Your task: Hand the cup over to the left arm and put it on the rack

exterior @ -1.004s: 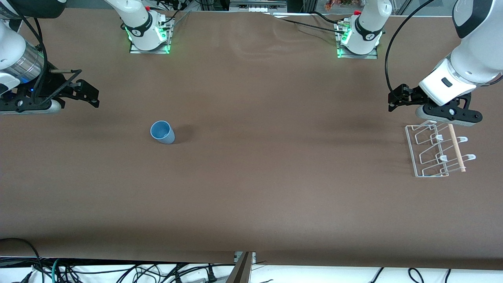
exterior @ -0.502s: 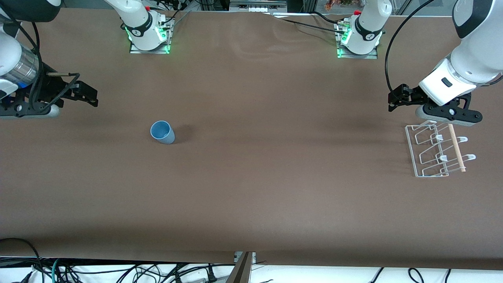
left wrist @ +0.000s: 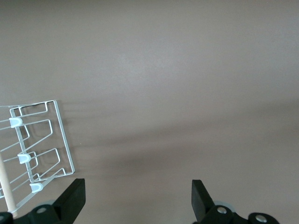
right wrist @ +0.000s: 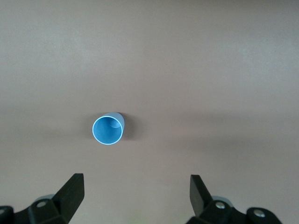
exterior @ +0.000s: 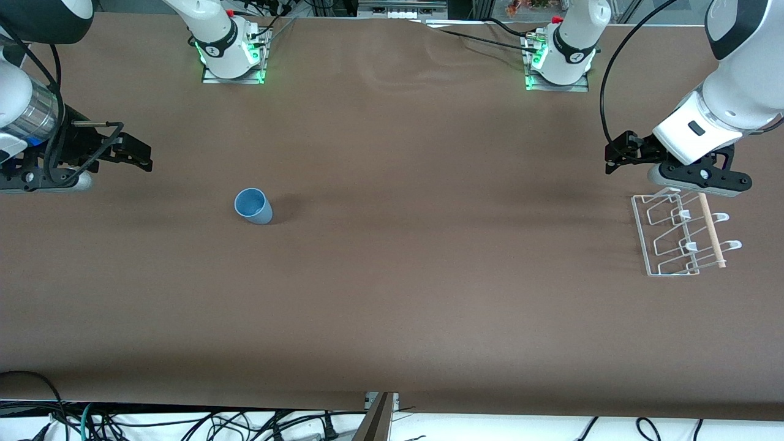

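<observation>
The small light blue plastic cup (exterior: pixel 253 206) stands upright, seemingly empty; right gripper (exterior: pixel 136 152) and left gripper (exterior: pixel 621 153) hover spread, the left beside the white wire rack (exterior: pixel 674 236).

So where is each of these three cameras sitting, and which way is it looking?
Front view: high across the table, facing both arms; shows the cup, the rack, the open right gripper and the open left gripper.
Left wrist view: on the left arm's wrist, looking down at the rack; its own fingertips show.
Right wrist view: on the right arm's wrist, looking down into the cup; its own fingertips show.
Shared: each wrist view repeats one front-view object.
</observation>
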### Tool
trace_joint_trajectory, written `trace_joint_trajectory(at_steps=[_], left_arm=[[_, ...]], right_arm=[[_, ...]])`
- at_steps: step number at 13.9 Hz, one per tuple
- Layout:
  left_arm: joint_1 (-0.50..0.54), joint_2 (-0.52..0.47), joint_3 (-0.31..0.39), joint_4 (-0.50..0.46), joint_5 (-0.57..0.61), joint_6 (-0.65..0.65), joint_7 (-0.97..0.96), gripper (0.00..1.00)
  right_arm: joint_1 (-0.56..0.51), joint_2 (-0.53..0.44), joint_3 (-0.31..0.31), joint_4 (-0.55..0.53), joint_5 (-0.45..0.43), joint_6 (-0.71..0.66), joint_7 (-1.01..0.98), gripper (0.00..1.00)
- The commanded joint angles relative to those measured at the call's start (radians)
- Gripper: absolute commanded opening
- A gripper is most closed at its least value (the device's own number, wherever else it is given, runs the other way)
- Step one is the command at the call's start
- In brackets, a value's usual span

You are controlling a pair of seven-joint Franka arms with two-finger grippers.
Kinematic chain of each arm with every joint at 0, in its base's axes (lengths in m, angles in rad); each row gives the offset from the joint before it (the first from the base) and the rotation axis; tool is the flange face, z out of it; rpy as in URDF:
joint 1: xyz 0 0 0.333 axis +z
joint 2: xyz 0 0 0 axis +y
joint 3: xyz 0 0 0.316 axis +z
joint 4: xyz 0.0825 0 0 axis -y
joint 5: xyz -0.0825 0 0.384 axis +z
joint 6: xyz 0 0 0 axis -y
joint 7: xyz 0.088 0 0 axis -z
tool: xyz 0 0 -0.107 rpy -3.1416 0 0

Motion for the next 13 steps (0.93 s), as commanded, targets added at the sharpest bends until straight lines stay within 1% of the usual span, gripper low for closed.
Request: trace_joint_trajectory(at_steps=[1, 13], left_arm=[[-0.005, -0.003, 0.002, 0.016, -0.001, -0.021, -0.013, 1.0], [-0.003, -0.003, 0.002, 0.015, -0.001, -0.024, -0.011, 1.0]], right_arm=[[0.0, 0.007, 0.002, 0.03, -0.009, -0.029, 0.001, 1.0], [0.0, 0.007, 0.002, 0.03, -0.006, -0.027, 0.012, 1.0]])
